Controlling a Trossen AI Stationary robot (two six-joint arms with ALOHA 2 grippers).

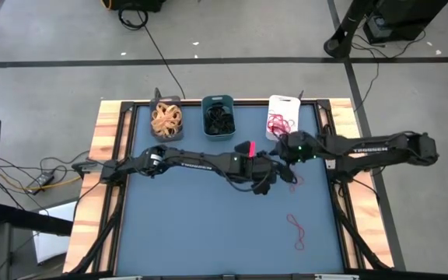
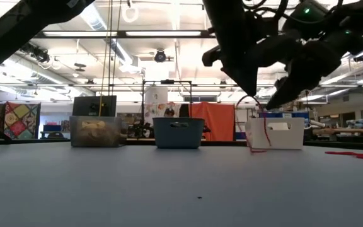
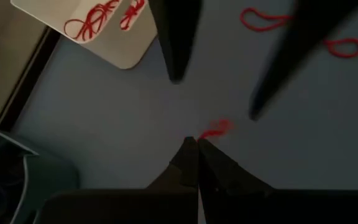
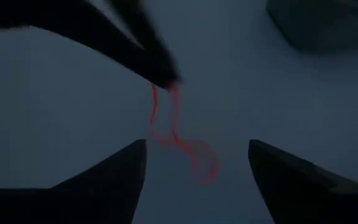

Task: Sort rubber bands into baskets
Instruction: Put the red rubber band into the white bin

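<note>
Along tabletop's far edge: grey basket [image 1: 166, 120] holds tan bands [image 1: 166, 118], teal basket [image 1: 218, 117] black bands [image 1: 220, 117], white basket [image 1: 281, 117] red bands [image 1: 278, 122]; left claw [image 3: 197, 142] clamped on red band [image 3: 216, 129], right claw [image 4: 197, 149] apart.

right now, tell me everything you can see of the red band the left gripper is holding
The red band is a thin elastic loop, rubbery-looking and limp. The left gripper, fingers shut, pinches its top end, and the rest dangles twisted, its lower end curled just above the blue-grey table. It hangs between the open fingers of the right gripper, which do not touch it, in front of the white basket, not in it.
</note>
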